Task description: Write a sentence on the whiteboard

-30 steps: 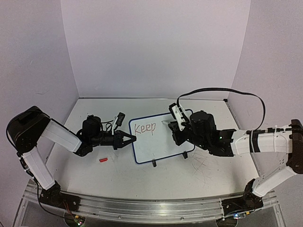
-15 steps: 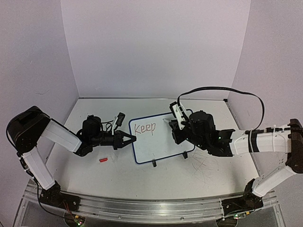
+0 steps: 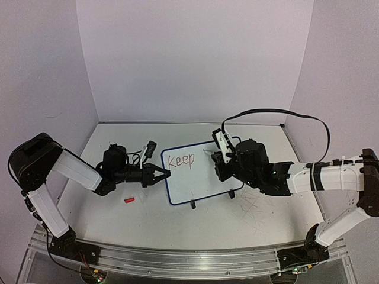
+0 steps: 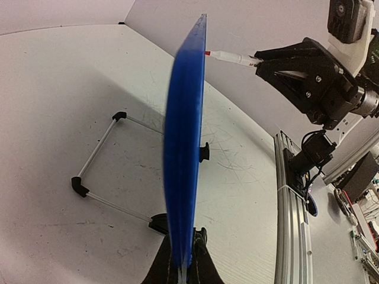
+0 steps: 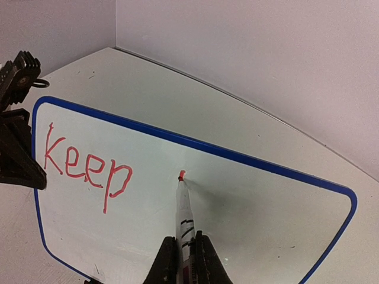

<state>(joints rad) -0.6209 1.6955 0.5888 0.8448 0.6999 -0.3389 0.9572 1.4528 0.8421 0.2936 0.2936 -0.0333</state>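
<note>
1. From above: the whiteboard (image 3: 201, 177) stands tilted on the counter (image 3: 177, 228), about midway between my two arms. My left tool (image 3: 164, 173) is clamped on the board's left rim. My right tool (image 3: 214, 155) reaches in over the upper right part of the board, closed on a marker (image 3: 208, 152). The sentence (image 3: 180, 160) is in red at the board's upper left, and only the word "Keep" is readable. A small red cap (image 3: 129, 200) lies on the counter, left of the board and near my left arm.

2. Left wrist: I see the whiteboard (image 4: 185, 148) edge-on, a blue rim running up from my left tool (image 4: 185, 269), whose fingers pinch it narrowly at the bottom. A wire stand (image 4: 100, 157) with black feet rests on the counter (image 4: 65, 83) behind the board. On the far side, my right tool (image 4: 258, 59) points the marker (image 4: 231, 57) at the board's face.

3. Right wrist: my right tool (image 5: 182, 251) grips the marker (image 5: 185, 210) tightly. Its red tip meets the whiteboard (image 5: 260, 207) at a small red mark just right of the sentence (image 5: 86, 168). My left tool (image 5: 18, 154) holds the board's left edge.
</note>
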